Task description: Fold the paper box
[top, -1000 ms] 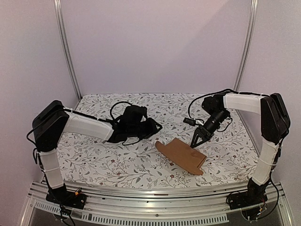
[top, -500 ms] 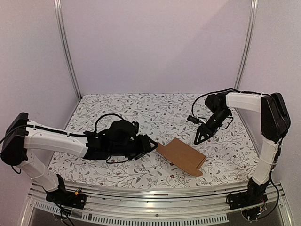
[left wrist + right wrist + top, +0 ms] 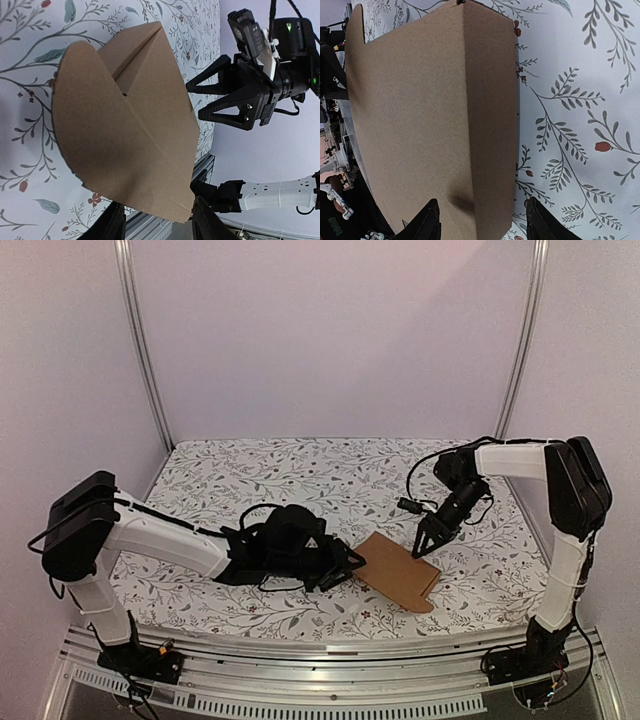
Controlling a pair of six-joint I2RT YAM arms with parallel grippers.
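The paper box [image 3: 425,110] fills the frame from 9 o'clock through the centre, plain brown cardboard with a sharp crease running from 12 o'clock down toward 6. The narrower panel right of the crease ends in a straight edge against the floral tablecloth [image 3: 580,100], which covers the 3 o'clock side. At 6 o'clock the right gripper [image 3: 481,212] shows its black fingers [image 3: 431,222] spread wide, with the box's near edge and a dark shadow patch between them.
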